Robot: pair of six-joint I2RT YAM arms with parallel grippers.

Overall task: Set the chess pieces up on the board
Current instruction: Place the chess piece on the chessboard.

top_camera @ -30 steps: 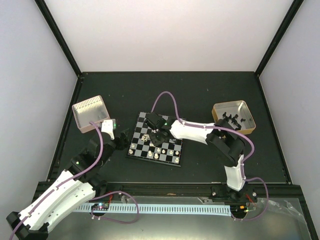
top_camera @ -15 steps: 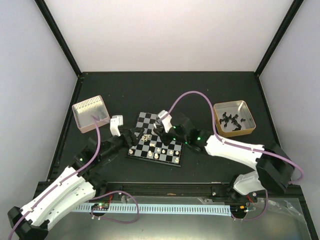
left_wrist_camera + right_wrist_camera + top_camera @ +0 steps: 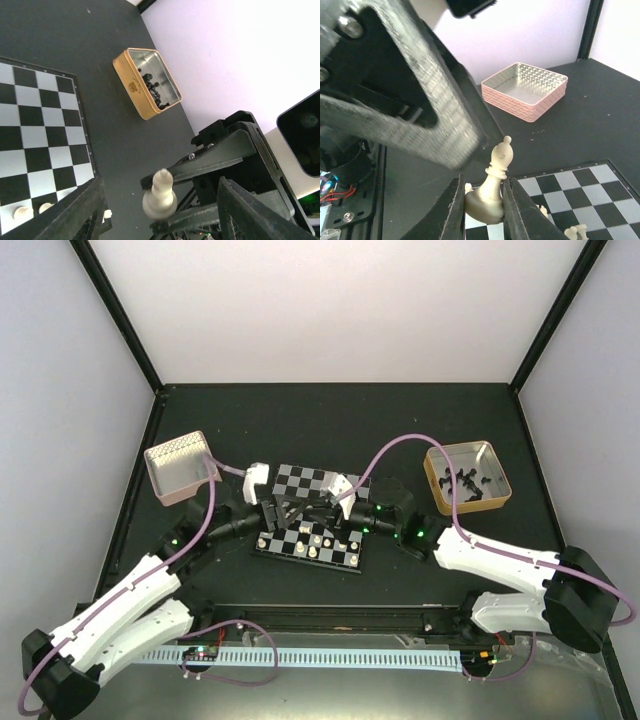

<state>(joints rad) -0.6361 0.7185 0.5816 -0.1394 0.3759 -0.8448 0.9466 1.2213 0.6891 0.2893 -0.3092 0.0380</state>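
The board (image 3: 300, 480) lies mid-table, with several cream-white chess pieces (image 3: 322, 540) on its near rows. My right gripper (image 3: 484, 210) is shut on the base of a cream-white bishop (image 3: 496, 182) and holds it upright above the board's left part. My left gripper (image 3: 160, 184) is open wide, one finger (image 3: 82, 212) on each side of that bishop (image 3: 160, 196), not touching it. In the top view the left gripper (image 3: 283, 510) and the right gripper (image 3: 312, 508) meet tip to tip over the board. More cream pieces (image 3: 31, 210) stand on the board's near row.
A pink tin (image 3: 180, 466) sits left of the board and looks empty in the right wrist view (image 3: 525, 90). A tan tin (image 3: 467, 476) on the right holds black pieces (image 3: 152, 87). Black frame rails edge the dark table.
The right arm still reaches in from the right and now holds the bishop up. The left gripper has moved right over the board's left edge, up to the right gripper.
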